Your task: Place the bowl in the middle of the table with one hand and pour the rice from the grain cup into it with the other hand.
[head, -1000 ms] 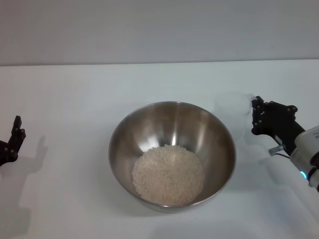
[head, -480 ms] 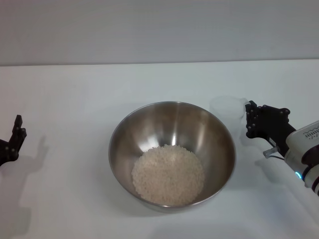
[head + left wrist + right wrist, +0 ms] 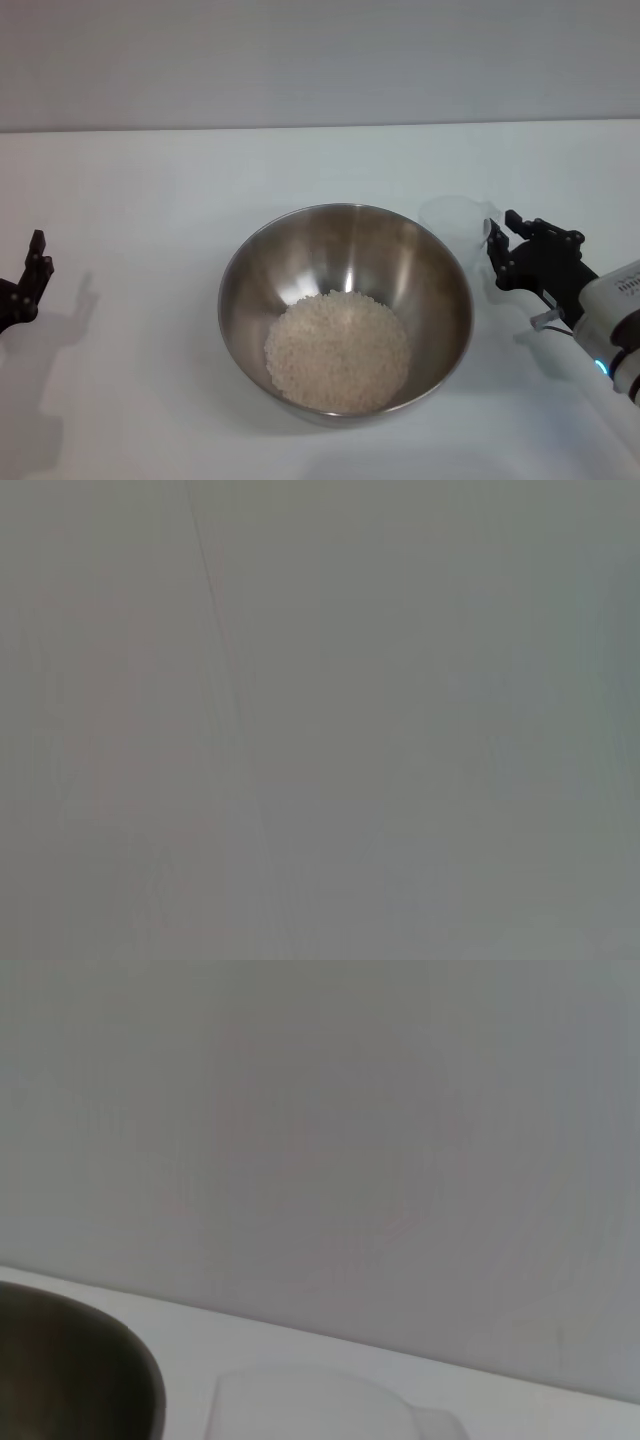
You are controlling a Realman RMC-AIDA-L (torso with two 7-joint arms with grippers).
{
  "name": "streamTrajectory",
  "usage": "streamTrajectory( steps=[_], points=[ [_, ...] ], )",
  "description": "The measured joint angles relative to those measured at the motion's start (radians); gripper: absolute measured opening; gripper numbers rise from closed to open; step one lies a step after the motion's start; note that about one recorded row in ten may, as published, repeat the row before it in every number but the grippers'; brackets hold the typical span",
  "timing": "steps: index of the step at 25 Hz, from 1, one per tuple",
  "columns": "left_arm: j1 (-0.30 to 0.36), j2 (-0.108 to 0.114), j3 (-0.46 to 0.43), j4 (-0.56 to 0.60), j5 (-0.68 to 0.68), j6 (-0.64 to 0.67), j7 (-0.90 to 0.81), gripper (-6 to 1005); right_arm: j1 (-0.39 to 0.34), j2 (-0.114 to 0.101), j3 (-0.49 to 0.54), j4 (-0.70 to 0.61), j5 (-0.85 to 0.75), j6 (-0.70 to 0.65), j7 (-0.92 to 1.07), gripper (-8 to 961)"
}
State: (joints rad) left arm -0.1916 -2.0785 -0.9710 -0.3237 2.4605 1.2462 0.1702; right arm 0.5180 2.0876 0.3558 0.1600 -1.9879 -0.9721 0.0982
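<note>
The bowl (image 3: 250,300) stands in the middle of the white table (image 3: 150,180). The rice (image 3: 338,352) lies as a pale mound in its bottom. The grain cup (image 3: 450,222) is upright and looks empty, just right of the bowl's far rim. My right gripper (image 3: 497,245) is opening at the cup's right side. The right wrist view shows the bowl's rim (image 3: 70,1360) and the cup (image 3: 310,1405) at the picture's lower edge. My left gripper (image 3: 30,280) is parked at the table's far left, away from the bowl. The left wrist view shows only plain grey.
A grey wall (image 3: 320,60) runs behind the table's far edge. Bare white tabletop lies on all sides of the bowl.
My right gripper has moved left and toward me with the cup, closer to the bowl's rim. The bowl, the rice and the left arm have not moved.
</note>
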Motion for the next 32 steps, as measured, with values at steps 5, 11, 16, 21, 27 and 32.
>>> streamTrajectory(
  steps=[5,11,16,21,27,32],
  points=[
    [-0.003,0.0,0.0,0.0,0.0,0.001,0.0,753,-0.032,0.0,0.0,0.017,0.0,-0.038,0.0,235],
    [-0.002,0.0,0.0,0.0,0.001,0.003,0.0,753,-0.115,-0.003,-0.001,0.037,0.0,-0.129,0.0,416],
    [0.004,0.0,0.0,0.0,0.0,0.004,0.0,753,-0.193,-0.004,-0.002,0.043,0.0,-0.264,0.0,413],
    [0.007,0.0,0.0,0.003,0.0,0.005,0.0,754,-0.297,-0.003,0.007,0.039,0.004,-0.466,0.0,411],
    [0.011,0.0,0.0,0.002,0.0,0.006,-0.003,754,-0.392,-0.003,0.126,0.033,0.038,-0.602,0.009,427],
    [0.014,0.0,-0.001,0.007,0.0,0.006,-0.034,754,-0.421,-0.003,0.169,0.031,0.04,-0.681,0.006,493]
  ],
)
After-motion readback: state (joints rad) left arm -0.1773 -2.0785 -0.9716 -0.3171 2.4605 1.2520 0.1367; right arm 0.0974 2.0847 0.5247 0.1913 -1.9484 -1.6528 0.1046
